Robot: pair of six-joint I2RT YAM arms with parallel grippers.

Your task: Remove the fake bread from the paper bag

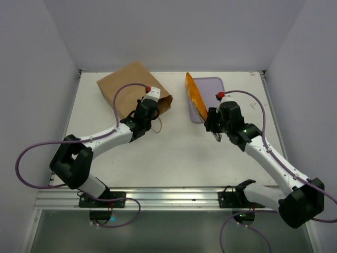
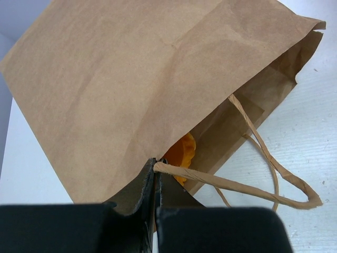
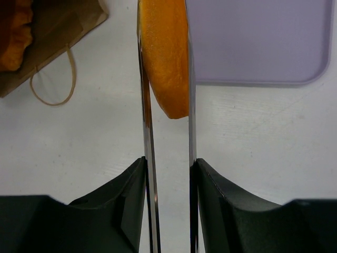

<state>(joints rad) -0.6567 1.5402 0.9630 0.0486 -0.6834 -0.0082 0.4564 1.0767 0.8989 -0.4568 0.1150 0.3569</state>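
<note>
The brown paper bag lies flat at the back left, its mouth toward the right. My left gripper is shut on the upper lip of the bag at a cord handle, holding the mouth open. An orange bread piece shows inside the mouth; it also shows in the right wrist view. My right gripper is shut on metal tongs. The tongs clamp a long orange loaf, held above the left edge of the lavender tray.
The lavender tray lies at the back right of the white table. Grey walls stand on three sides. A metal rail runs along the near edge.
</note>
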